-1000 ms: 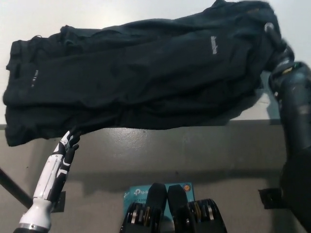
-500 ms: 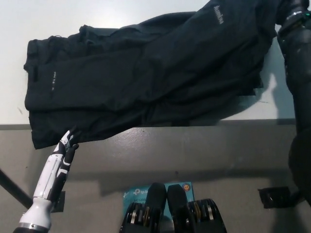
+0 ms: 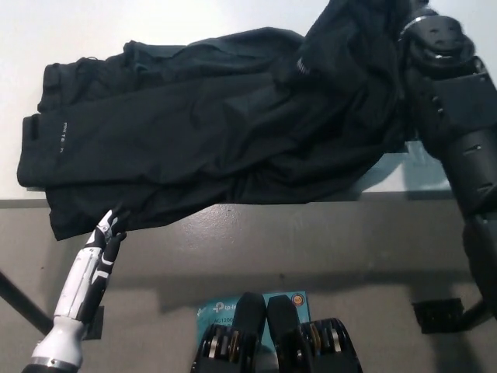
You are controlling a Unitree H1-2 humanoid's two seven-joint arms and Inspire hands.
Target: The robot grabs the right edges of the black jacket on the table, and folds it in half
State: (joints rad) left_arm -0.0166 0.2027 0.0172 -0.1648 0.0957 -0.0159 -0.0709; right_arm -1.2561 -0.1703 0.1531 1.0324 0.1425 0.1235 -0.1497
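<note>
The black jacket (image 3: 202,132) lies spread over the white table (image 3: 194,19), its lower hem hanging over the front edge at the left. Its right part is lifted and bunched up at the top right, where my black right hand (image 3: 405,17) is mostly buried in the cloth and shut on it. The black right arm (image 3: 458,116) rises along the jacket's right side. My white left hand (image 3: 109,231) rests below the table edge at the lower left, open, its tip just touching the hanging hem.
The table's front edge (image 3: 311,200) runs across the middle of the picture, with grey floor below it. A blue box (image 3: 225,309) lies on the floor near my body, and a small black object (image 3: 436,315) at the lower right.
My right arm has swung left and up with the jacket's right edge, carrying the raised cloth and its small white logo toward the middle. The left hand has stayed put.
</note>
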